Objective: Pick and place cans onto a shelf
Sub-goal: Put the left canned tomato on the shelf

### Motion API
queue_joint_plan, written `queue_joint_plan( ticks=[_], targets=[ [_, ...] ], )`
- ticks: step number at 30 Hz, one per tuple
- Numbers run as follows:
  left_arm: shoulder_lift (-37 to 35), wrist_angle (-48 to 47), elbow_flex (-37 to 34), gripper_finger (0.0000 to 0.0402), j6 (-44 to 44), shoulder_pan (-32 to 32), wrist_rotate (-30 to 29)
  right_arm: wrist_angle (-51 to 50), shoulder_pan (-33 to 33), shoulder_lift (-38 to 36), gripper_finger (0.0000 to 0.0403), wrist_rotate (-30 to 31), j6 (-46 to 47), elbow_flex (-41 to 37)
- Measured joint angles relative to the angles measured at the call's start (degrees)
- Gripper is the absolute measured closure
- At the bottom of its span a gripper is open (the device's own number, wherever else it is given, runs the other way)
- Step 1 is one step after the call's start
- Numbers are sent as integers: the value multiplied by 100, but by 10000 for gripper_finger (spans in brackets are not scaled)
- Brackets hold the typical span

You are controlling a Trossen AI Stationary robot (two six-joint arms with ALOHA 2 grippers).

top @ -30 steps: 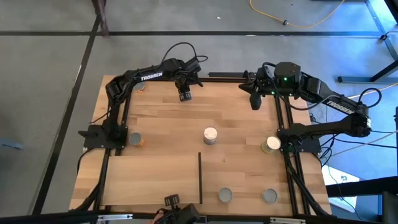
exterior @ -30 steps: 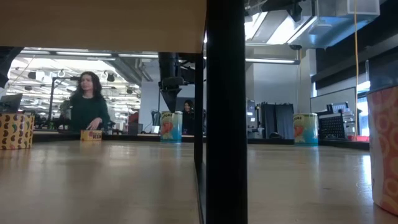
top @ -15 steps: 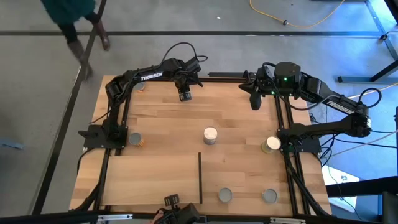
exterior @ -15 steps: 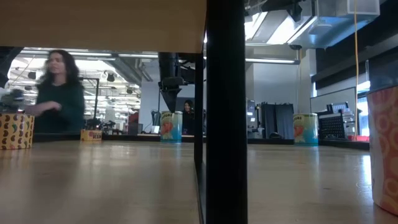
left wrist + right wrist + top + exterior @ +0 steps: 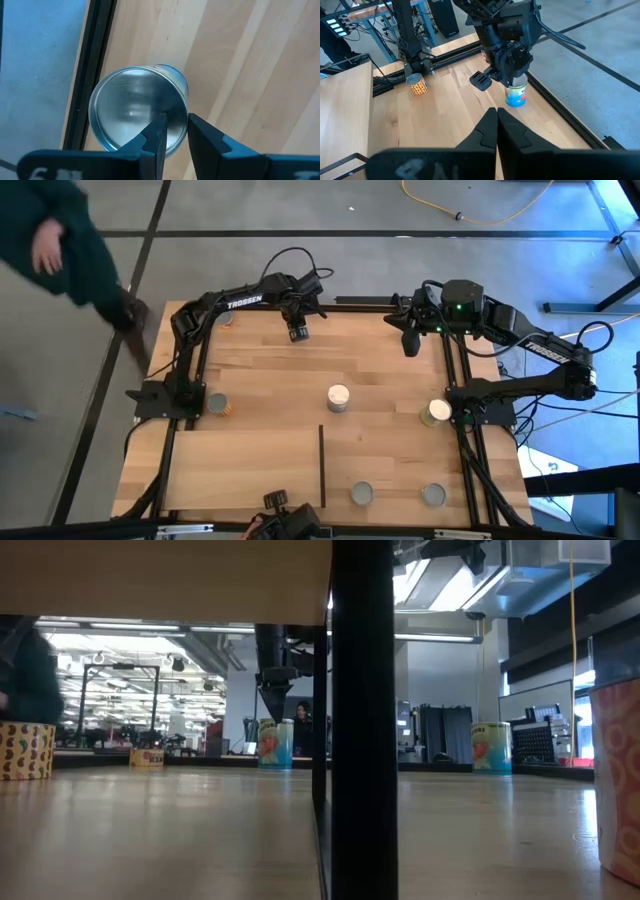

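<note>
Cans stand scattered on the surface; left gripper (image 5: pixel 174 134) hovers over a grey-topped can (image 5: pixel 136 107) at the far edge, fingers slightly parted, grasping nothing. Right gripper (image 5: pixel 409 346) clenched, empty.

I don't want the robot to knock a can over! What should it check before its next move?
1. Left claw above the grey-topped can: ok.
2. Left claw open: ok, though the gap is narrow.
3. Claw centred on the can: not ok, it hangs over one side of the rim.
4. Claw touching the rim: cannot tell.
5. Right claw shut and out of the way, at the table's far edge: ok.
6. Person off the table: ok, on the floor past its corner.
</note>
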Motion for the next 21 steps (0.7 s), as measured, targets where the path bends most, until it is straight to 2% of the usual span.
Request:
queue_joint_plan(
  ticks=[6,13,21],
  targets=[
    [4,-7,0,339,-3,-4,-22,-2,0,0,399,0,0,0],
    [10,-78,-4,396,-5,-4,-22,0,-1,0,399,0,0,0],
    [-1,-154,-10,400,-129,-96,-45,0,0,0,399,0,0,0]
  ],
)
